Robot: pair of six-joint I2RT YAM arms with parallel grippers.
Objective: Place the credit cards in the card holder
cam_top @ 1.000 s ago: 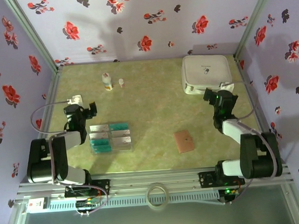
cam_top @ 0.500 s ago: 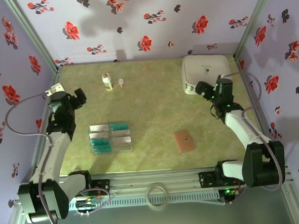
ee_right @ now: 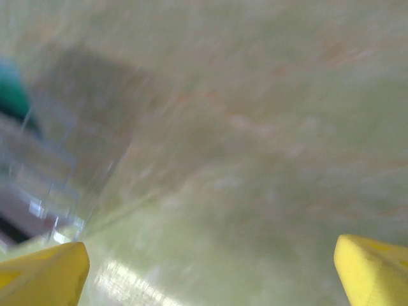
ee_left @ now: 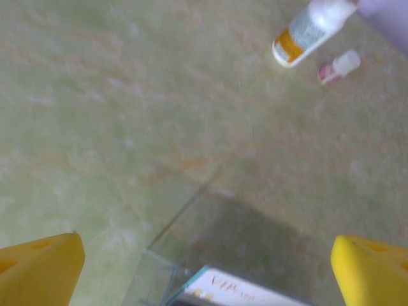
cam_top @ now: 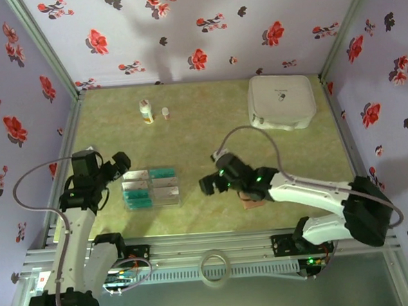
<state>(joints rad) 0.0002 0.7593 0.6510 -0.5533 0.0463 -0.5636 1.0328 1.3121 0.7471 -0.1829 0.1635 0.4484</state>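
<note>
Half a second back the right gripper (cam_top: 207,185) stood far behind and to the right of the clear tray (cam_top: 151,189), up by the white case (cam_top: 281,101). It has now swung across and down to just right of the tray. The right arm (cam_top: 303,187) trails away from the tray and lies over most of the card holder (cam_top: 251,203). The left gripper (cam_top: 119,163) has come in too, from well behind the tray's left side to its rear left corner.

The credit cards (cam_top: 136,197) lie in the tray's compartments, teal ones and silver-grey ones. From the left wrist, the tray's corner (ee_left: 191,248) sits low between the yellow fingertips (ee_left: 39,266), and a pale card edge (ee_left: 237,294) shows at the bottom. The right wrist view is blurred: the tray's clear wall (ee_right: 60,166) and a patch of teal stand to the left, nearer one fingertip (ee_right: 41,274) than the other. The card holder rests on the table to the right of the tray — behind the right gripper's fingers, not between them.

Both pairs of fingers are spread wide, a tip at each lower corner of its wrist view — nothing is held, and neither gripper touches the tray.
</note>
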